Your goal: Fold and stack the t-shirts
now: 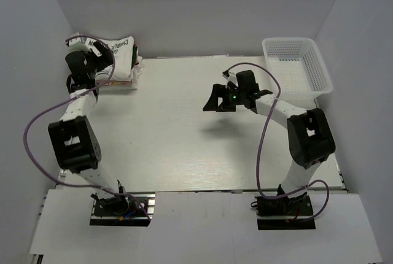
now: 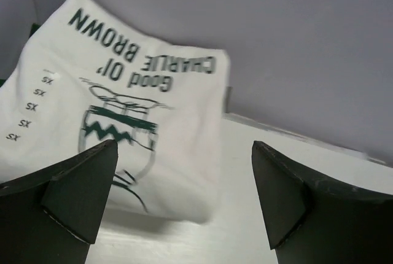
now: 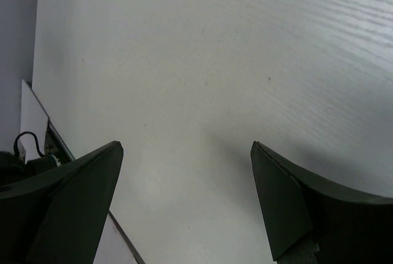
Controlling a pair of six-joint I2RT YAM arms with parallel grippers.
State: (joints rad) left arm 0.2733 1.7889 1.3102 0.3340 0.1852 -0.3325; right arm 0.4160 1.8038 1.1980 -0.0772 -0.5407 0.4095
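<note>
Beneath the cream t-shirt (image 2: 184, 116) the rest of the stack (image 1: 120, 81) was mostly hidden; only thin layered edges showed at its near side, one pinkish, the others too small to tell apart; the left arm also covered part of the pile. The stack sat at the far left corner of the table (image 1: 184, 147), against the wall. The top shirt was soft, folded into a puffy rectangle, with dark lettering "Good Ol' Charlie Brown" above a slightly blurred cartoon drawing; its lower part was cut off by a finger (image 2: 80, 190). The left gripper (image 2: 184, 196) hung just before it, spread wide and empty; the right gripper (image 3: 187, 202) hovered over bare wood-grained board, likewise spread and empty. A white plastic mesh basket (image 1: 288, 41) stood at the far right corner.
</note>
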